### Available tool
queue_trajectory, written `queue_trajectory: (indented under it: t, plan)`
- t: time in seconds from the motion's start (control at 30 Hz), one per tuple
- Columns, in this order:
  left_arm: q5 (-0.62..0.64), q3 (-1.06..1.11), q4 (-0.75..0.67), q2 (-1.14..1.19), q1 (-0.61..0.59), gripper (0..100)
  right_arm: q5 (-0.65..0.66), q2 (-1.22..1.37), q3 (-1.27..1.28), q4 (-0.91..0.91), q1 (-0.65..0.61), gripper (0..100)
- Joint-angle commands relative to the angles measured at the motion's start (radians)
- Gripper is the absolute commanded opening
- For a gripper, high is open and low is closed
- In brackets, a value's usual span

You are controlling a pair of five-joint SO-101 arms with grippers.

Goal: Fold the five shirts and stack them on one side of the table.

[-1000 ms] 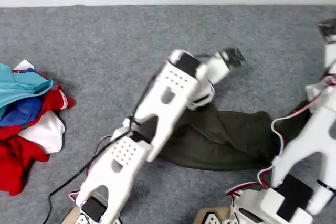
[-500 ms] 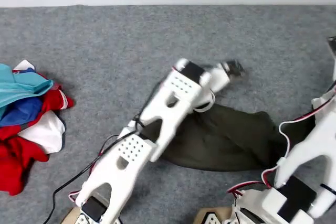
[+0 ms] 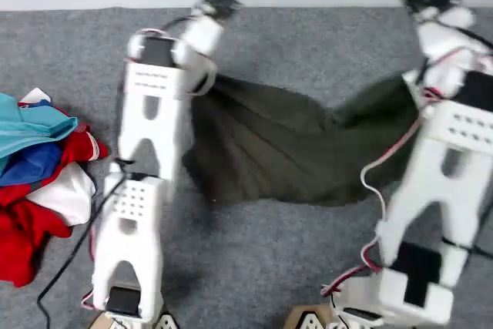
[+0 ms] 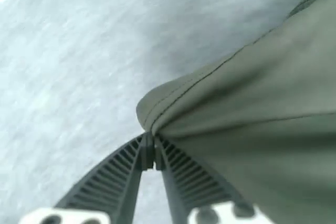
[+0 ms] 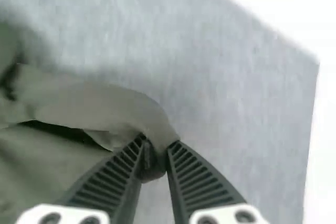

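With the dark green shirt (image 3: pixel 269 144) held spread over the middle of the table (image 3: pixel 308 44), one edge clamped in the left end effector (image 4: pixel 148 148) and the other in the right end effector (image 5: pixel 155 156), either fingertip-deep grip could be lost if the cloth is stretched further.

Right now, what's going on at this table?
Both arms hold one dark green shirt spread between them over the grey table. The left tool is shut on one hemmed edge and the right tool is shut on the opposite end. A pile of other shirts lies crumpled on the left arm's side of the table, not yet folded or stacked.
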Motion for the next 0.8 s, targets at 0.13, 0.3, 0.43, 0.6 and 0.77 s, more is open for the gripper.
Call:
queue_trajectory:
  t: [0.13,0.3,0.43,0.6,0.77]
  plan:
    - [0.008,-0.033,-0.130,0.012,-0.227,0,0.008,0.223,-0.040,-0.300,-0.101,1.5]
    - [0.095,-0.038,-0.195,0.055,-0.292,1,0.008,0.320,-0.072,-0.372,-0.108,3.5]
    - [0.121,-0.038,-0.198,0.055,-0.292,1,-0.046,0.338,-0.130,-0.367,-0.107,16.5]
    - [0.124,-0.073,-0.132,0.054,-0.265,12,-0.086,0.302,-0.152,-0.340,-0.105,21.7]
    - [0.120,-0.156,-0.084,0.054,-0.259,17,-0.086,0.259,-0.152,-0.214,-0.097,21.7]
